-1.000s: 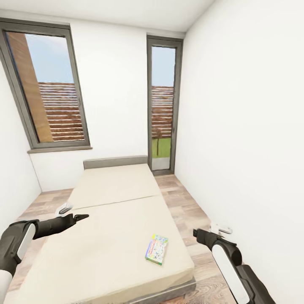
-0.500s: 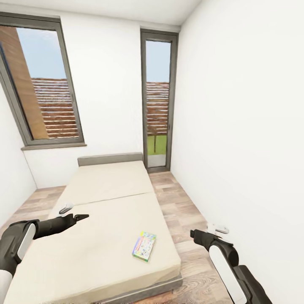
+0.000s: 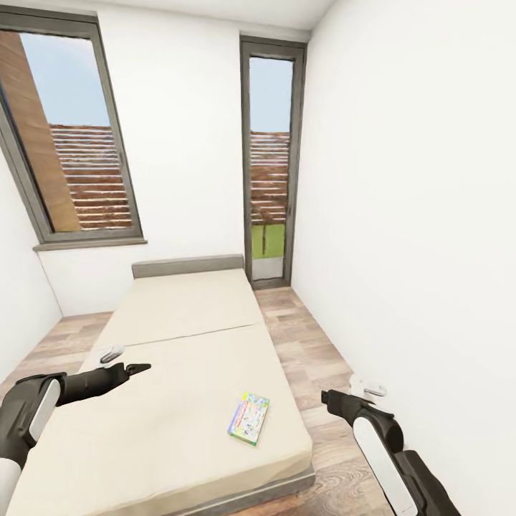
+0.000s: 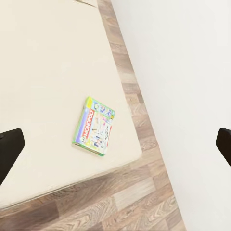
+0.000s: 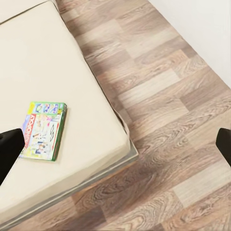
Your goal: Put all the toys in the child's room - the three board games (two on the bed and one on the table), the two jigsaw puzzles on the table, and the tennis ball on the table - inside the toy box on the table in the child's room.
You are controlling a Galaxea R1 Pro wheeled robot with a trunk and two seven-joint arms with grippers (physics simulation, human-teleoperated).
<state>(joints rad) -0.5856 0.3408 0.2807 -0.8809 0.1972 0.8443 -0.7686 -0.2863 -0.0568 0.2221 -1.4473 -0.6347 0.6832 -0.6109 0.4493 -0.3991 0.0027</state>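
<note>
- Head view: the camera is shifting, so the bed [image 3: 179, 373] is sitting slightly differently than a moment ago; one board game [image 3: 249, 418] is lying near its foot corner, ungrasped.
- Left wrist view: left gripper [image 4: 115, 144] is gaping wide, empty; the lid is reading "MONOPOLY".
- Right wrist view: right gripper [image 5: 115, 144] is spread wide, empty; collection here is looking barely begun.

I can't read the small print on the board game [image 3: 249, 418] lid. My wrist views cut off both fingertips [image 4: 9, 147] at the edges.
</note>
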